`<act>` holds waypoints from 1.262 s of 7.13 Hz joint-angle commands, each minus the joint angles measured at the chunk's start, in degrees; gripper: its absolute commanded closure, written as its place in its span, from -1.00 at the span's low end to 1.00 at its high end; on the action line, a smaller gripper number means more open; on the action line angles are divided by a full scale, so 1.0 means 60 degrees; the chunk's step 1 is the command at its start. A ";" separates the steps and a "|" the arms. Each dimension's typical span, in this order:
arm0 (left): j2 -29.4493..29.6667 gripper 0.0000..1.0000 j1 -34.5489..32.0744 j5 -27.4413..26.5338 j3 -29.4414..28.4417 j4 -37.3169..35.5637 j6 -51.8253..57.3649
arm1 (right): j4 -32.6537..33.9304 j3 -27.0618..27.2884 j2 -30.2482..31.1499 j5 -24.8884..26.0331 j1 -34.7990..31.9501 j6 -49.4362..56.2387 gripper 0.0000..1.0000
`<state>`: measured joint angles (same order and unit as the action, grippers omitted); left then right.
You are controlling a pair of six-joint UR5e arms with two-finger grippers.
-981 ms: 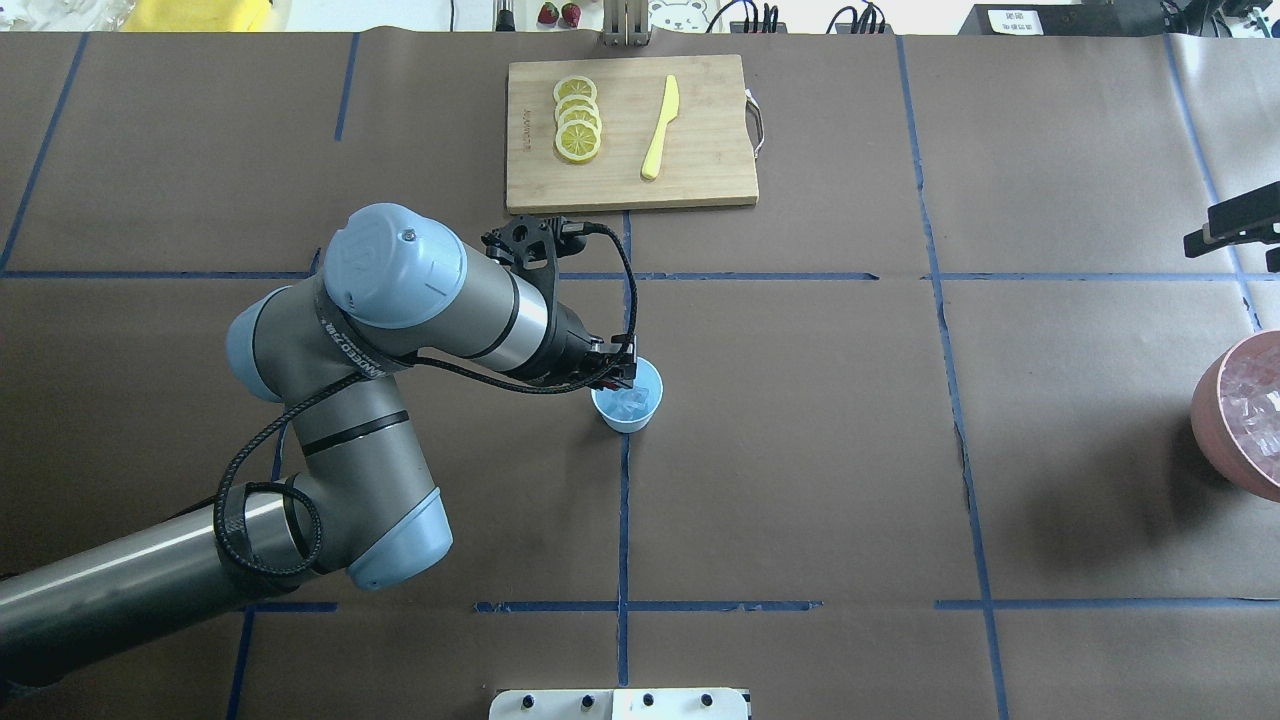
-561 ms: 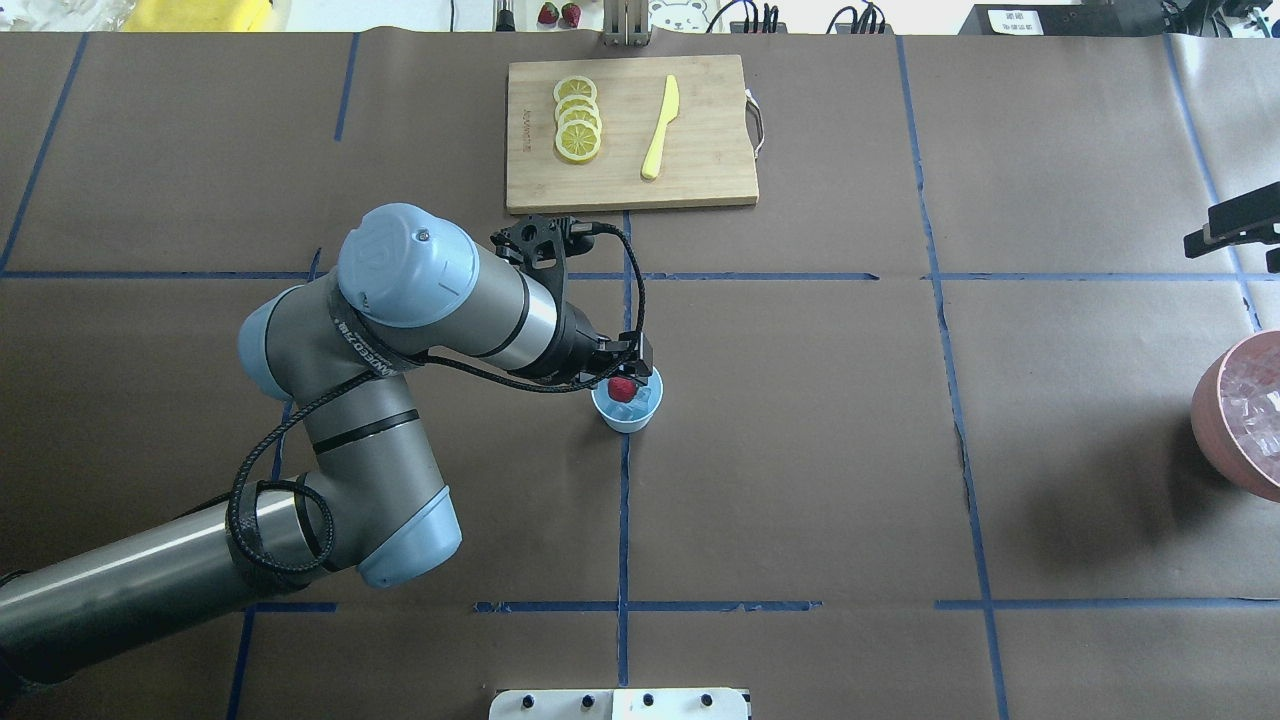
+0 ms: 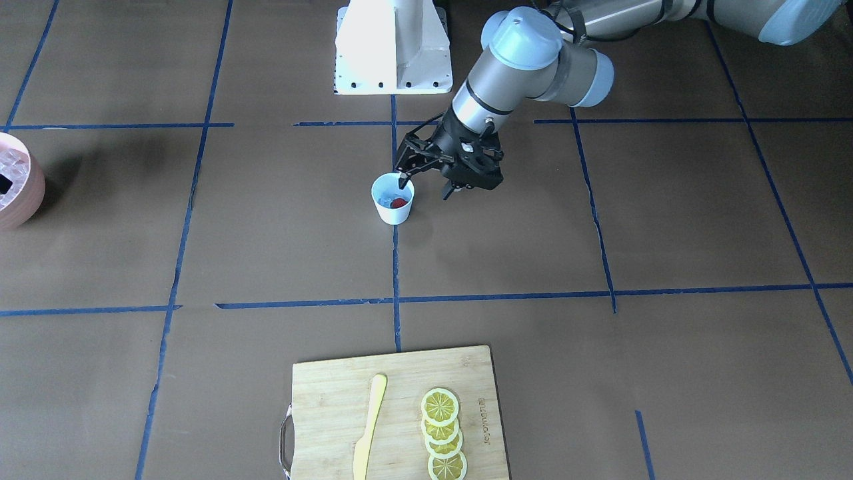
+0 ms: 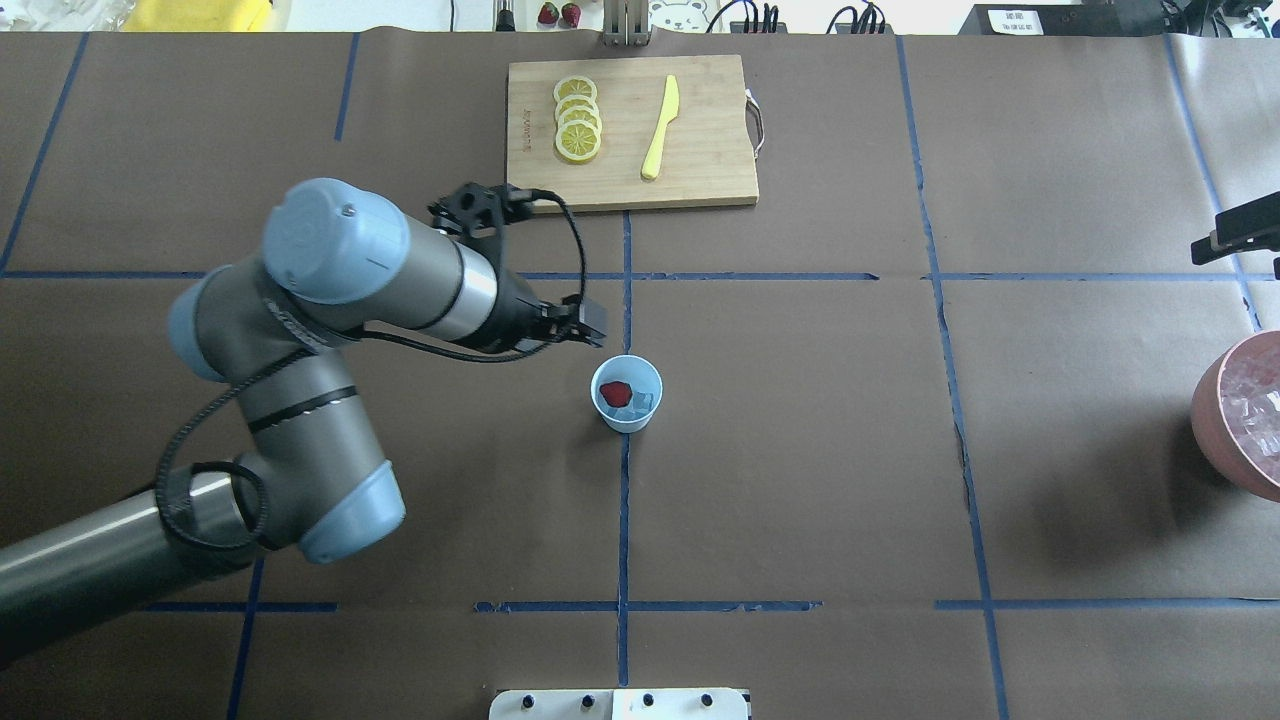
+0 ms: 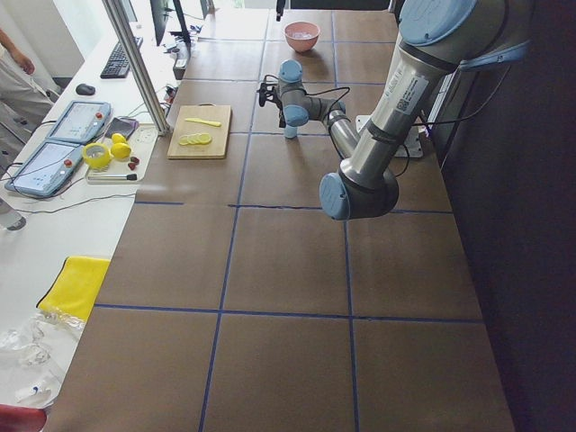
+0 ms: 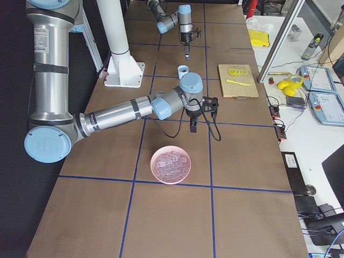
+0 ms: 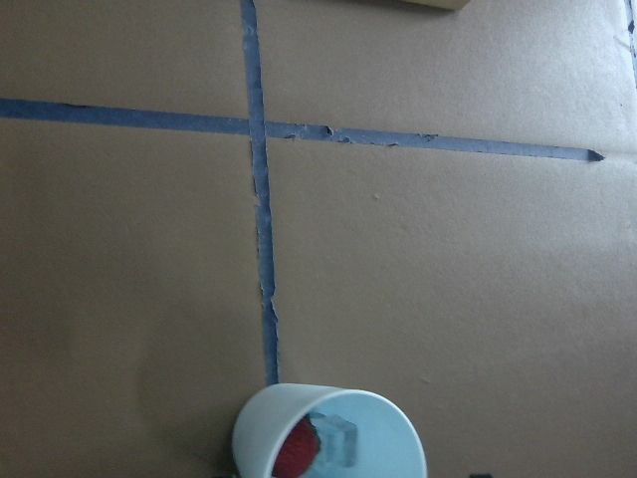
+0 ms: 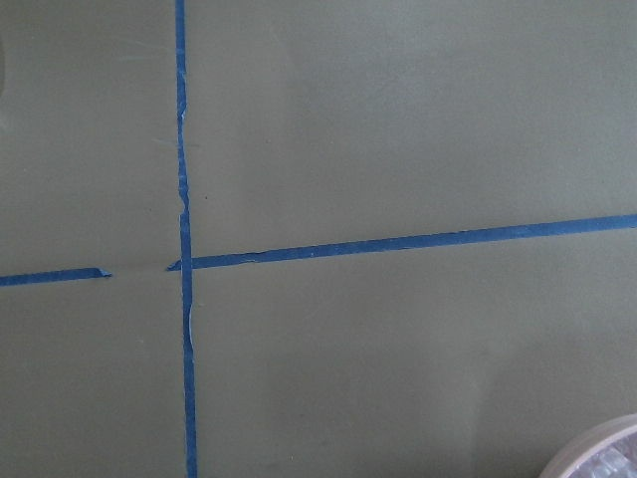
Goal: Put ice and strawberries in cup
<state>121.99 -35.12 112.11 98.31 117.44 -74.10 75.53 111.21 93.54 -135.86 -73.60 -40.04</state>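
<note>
The light-blue cup (image 4: pixel 627 412) stands near the table's middle and also shows in the front view (image 3: pixel 392 210). Inside it lie a red strawberry (image 4: pixel 615 392) and clear ice cubes (image 4: pixel 641 403); both show in the left wrist view, the strawberry (image 7: pixel 297 448) beside an ice cube (image 7: pixel 336 439). My left gripper (image 3: pixel 424 187) is open and empty, just beside the cup and a little above it. My right gripper (image 4: pixel 1238 238) is at the table's right edge near the pink bowl; only part of it shows, so I cannot tell how its jaws stand.
A pink bowl (image 4: pixel 1207 400) full of ice sits at the right edge. A wooden cutting board (image 4: pixel 700 140) with lemon slices (image 4: pixel 577 120) and a yellow knife (image 4: pixel 660 128) lies at the far side. Two more strawberries (image 4: pixel 559 13) sit beyond the table's far edge.
My left gripper was over the cup with the strawberry. It has let go and drawn back to the left and away; the strawberry now lies in the cup.
</note>
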 commanded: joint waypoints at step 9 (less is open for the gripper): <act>-0.5976 -0.98 -0.8249 0.3551 0.1999 -0.6894 1.4625 | 0.3330 -0.0093 0.1388 -0.0020 -0.2572 0.7397 -1.00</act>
<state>86.94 -79.88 130.52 110.62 83.30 5.36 90.04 110.65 101.91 -136.64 -86.91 -3.32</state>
